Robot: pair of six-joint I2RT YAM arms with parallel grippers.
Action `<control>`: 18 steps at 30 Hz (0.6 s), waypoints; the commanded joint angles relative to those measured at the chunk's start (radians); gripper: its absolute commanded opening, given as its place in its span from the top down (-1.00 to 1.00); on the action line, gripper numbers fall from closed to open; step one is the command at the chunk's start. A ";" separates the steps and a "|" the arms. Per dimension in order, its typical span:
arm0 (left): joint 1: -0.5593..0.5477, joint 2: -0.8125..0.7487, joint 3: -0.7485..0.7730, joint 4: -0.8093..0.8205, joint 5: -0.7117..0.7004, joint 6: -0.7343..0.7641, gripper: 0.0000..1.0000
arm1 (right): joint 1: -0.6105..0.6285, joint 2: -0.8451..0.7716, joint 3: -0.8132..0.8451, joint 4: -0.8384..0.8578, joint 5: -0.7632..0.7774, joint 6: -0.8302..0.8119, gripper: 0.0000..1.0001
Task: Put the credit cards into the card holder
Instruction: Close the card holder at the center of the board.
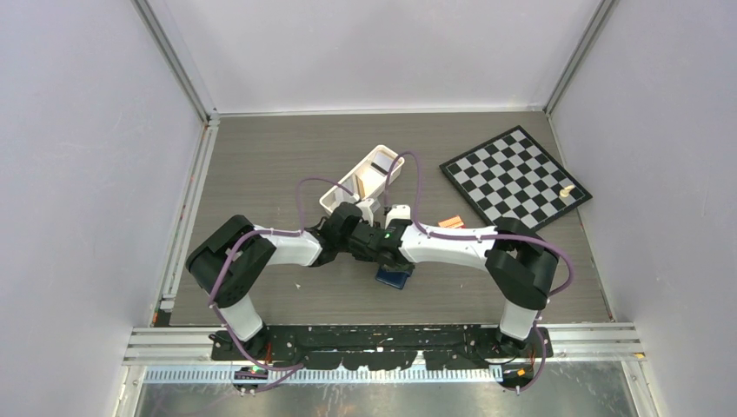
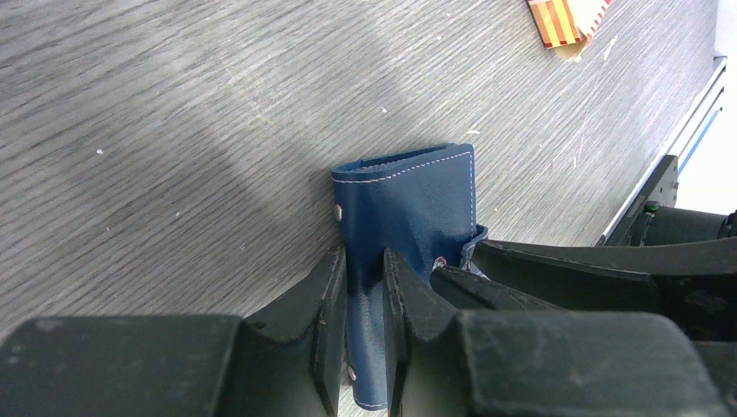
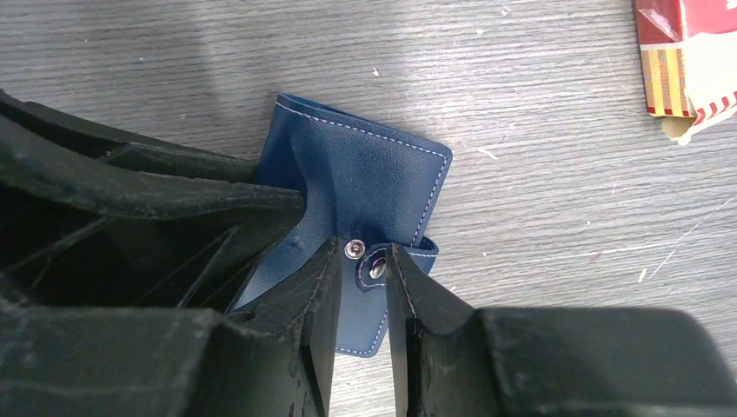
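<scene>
The dark blue card holder (image 2: 408,204) lies on the wooden table, partly folded up, below where my two wrists meet (image 1: 394,278). My left gripper (image 2: 365,261) is shut on one of its flaps, pinching the leather edge-on. My right gripper (image 3: 361,252) is open, its fingers on either side of the clasp tab (image 3: 375,265) with its metal snap, and a gap shows between them. The card holder (image 3: 365,182) is bent upward there. The credit cards show only as a tan sliver (image 1: 358,184) and a dark one (image 1: 381,165) inside the white tray.
The long white tray (image 1: 333,196) stands just beyond the grippers. A red-orange banded pack (image 1: 450,222) lies right of the holder, also in the wrist views (image 3: 687,61). A chessboard (image 1: 514,178) with one pale piece (image 1: 567,192) fills the back right.
</scene>
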 commanded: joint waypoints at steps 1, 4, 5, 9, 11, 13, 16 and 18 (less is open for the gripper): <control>-0.014 0.019 -0.023 -0.088 -0.004 0.027 0.84 | -0.009 0.014 0.017 0.016 0.043 0.024 0.39; -0.014 0.019 -0.023 -0.088 -0.003 0.026 0.84 | -0.008 0.016 0.013 0.017 0.043 0.030 0.41; -0.013 0.019 -0.023 -0.087 -0.003 0.026 0.84 | -0.010 0.014 0.013 0.017 0.043 0.031 0.42; -0.013 0.021 -0.023 -0.087 0.000 0.026 0.84 | -0.010 0.009 0.013 0.015 0.046 0.030 0.52; -0.013 0.021 -0.023 -0.087 0.000 0.026 0.84 | -0.009 0.009 0.012 0.015 0.046 0.031 0.59; -0.013 0.020 -0.023 -0.087 0.000 0.026 0.84 | -0.009 0.007 0.012 0.015 0.044 0.032 0.66; -0.013 0.019 -0.023 -0.087 0.000 0.026 0.84 | -0.010 0.004 0.009 0.015 0.044 0.032 0.76; -0.014 0.019 -0.023 -0.087 0.000 0.026 0.84 | -0.009 0.001 0.005 0.017 0.043 0.033 0.83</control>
